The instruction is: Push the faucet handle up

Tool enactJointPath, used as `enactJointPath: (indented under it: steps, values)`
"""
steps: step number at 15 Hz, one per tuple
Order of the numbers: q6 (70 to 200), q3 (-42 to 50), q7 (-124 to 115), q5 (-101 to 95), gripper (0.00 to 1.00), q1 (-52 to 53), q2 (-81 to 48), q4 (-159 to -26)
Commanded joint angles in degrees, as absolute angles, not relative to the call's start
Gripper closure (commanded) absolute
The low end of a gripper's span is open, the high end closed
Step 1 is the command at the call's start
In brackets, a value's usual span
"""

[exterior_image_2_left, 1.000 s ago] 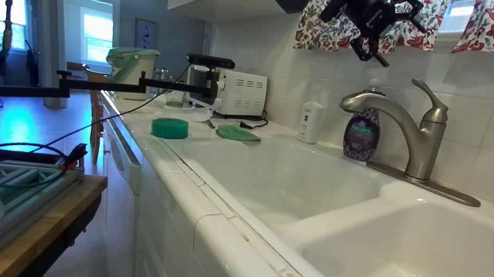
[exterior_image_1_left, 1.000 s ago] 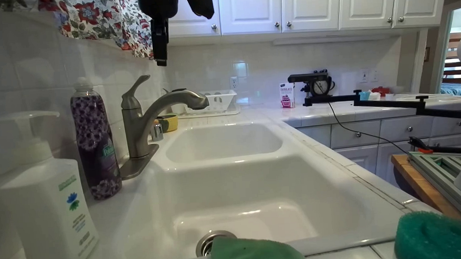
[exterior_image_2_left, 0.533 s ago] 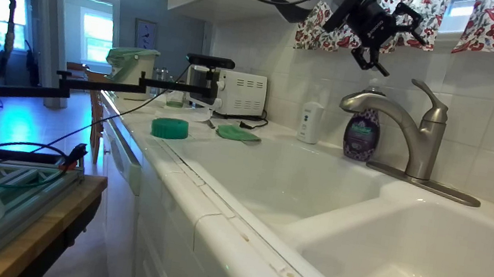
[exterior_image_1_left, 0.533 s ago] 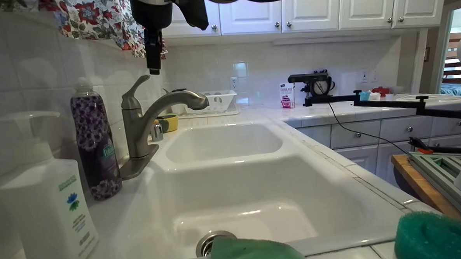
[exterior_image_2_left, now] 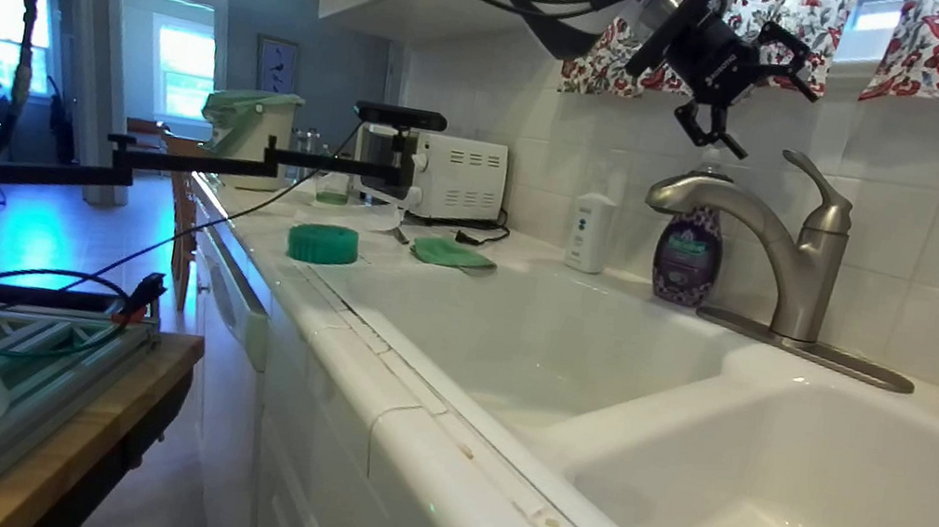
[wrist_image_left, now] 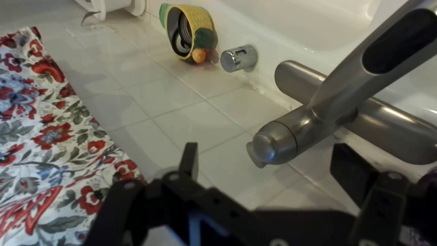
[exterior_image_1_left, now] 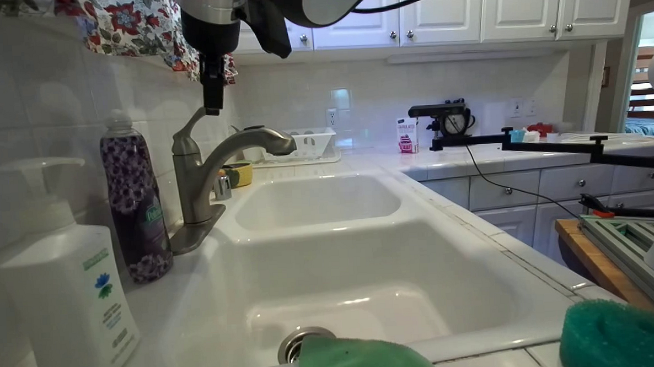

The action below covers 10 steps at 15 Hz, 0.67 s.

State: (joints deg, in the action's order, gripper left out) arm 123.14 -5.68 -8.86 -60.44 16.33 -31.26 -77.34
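I'm on the approach: the brushed-metal faucet handle [exterior_image_2_left: 831,202], upper right in an exterior view atop the faucet [exterior_image_2_left: 807,277], looks not yet pushed. My claw [exterior_image_2_left: 774,123] hangs above and left of it in that frame, fingers [wrist_image_left: 353,174] spread well apart, holding nothing; the wrist view has the handle right of centre. Next, I judge, I must get a finger beneath its tip and lift, keeping off the spout [exterior_image_2_left: 707,194]. Against a second ago, my claw sits lower, the handle unmoved.

Jaws parted near faucet handle [exterior_image_2_left: 831,206], white double sink [exterior_image_2_left: 645,406] below
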Motion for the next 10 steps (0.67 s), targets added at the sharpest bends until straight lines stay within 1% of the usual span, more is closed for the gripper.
enactJointPath:
  steps: [1, 3, 4, 5, 7, 9, 10]
  values:
    - [124.70, -4.28, -7.69, -62.33, 0.00, 16.85, -32.62, -76.17]
    - [125.12, -3.95, -7.77, -63.03, 0.01, 16.82, -32.94, -76.15]
    - [125.24, -3.86, -7.77, -63.25, 0.08, 16.81, -33.11, -76.06]
    - [125.52, -3.84, -7.78, -63.51, 0.13, 16.79, -33.29, -75.98]
    - [126.15, -3.79, -7.83, -63.93, 0.27, 16.89, -33.61, -75.75]
    - [126.79, -3.79, -7.80, -64.27, 0.27, 16.90, -33.77, -75.67]
    - [127.08, -3.80, -7.68, -64.52, 0.32, 16.88, -33.79, -75.67]
